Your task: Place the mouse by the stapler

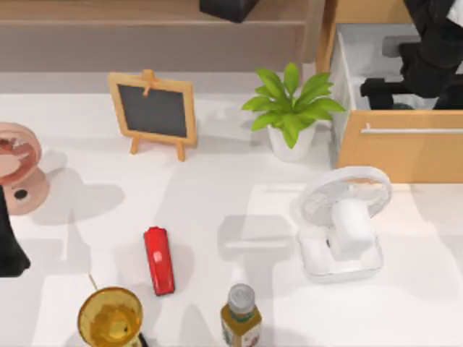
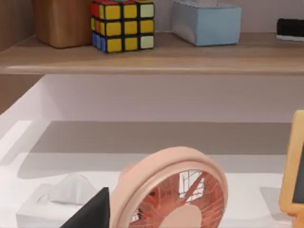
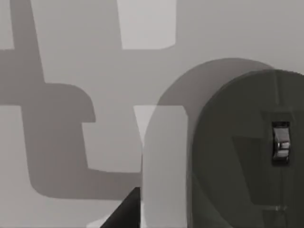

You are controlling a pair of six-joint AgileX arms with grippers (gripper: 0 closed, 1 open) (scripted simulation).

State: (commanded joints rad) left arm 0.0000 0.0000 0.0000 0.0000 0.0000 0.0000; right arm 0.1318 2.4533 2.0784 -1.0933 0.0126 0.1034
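Note:
The red stapler (image 1: 159,260) lies on the white table at the front left, its length running front to back. The mouse (image 3: 247,152), dark grey with a small scroll wheel, rests on the pale floor of the open drawer (image 1: 346,79) at the back right. My right gripper (image 1: 381,92) is down inside that drawer, close over the mouse and a little to one side of it. My left arm (image 1: 11,249) is parked at the table's left edge.
A chalkboard easel (image 1: 153,112) and a potted plant (image 1: 291,108) stand at the back. A white fan (image 1: 343,224) sits just in front of the drawer's wooden front (image 1: 401,148). A pink fan (image 1: 18,166), a golden bell (image 1: 110,318) and a bottle (image 1: 241,314) ring the stapler.

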